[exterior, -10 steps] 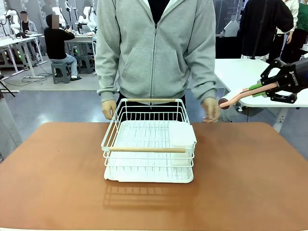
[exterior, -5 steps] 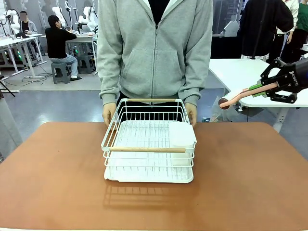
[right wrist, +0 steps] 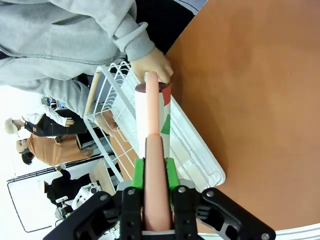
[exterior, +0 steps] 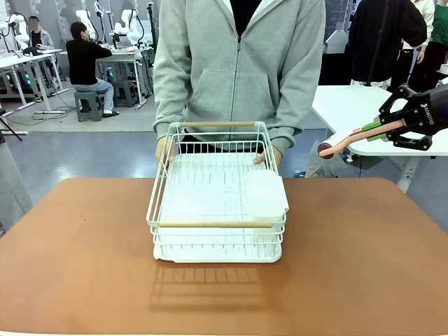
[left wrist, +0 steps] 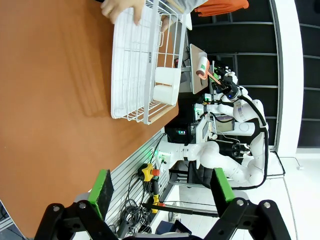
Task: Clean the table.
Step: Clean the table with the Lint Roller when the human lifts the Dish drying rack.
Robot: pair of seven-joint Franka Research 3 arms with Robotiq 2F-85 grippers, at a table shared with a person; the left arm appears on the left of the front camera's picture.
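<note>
The reddish-brown table carries a white wire dish rack at its middle, with a white container inside on the right. A person in a grey hoodie grips the rack's far end with both hands, and that end is tilted up. My right gripper hovers off the table's far right corner, shut on a pink-handled roller that points toward the rack. In the right wrist view the roller runs out from between the pads toward the person's hand. My left gripper is open above the table, holding nothing.
A white-topped table stands behind the far right corner, close under my right gripper. Other people sit and stand at benches farther back. The left wrist view shows the rack and my right arm beyond it.
The person's hands came to the rack's far end, took hold of it and lifted that end. My right gripper and the roller have stayed still.
</note>
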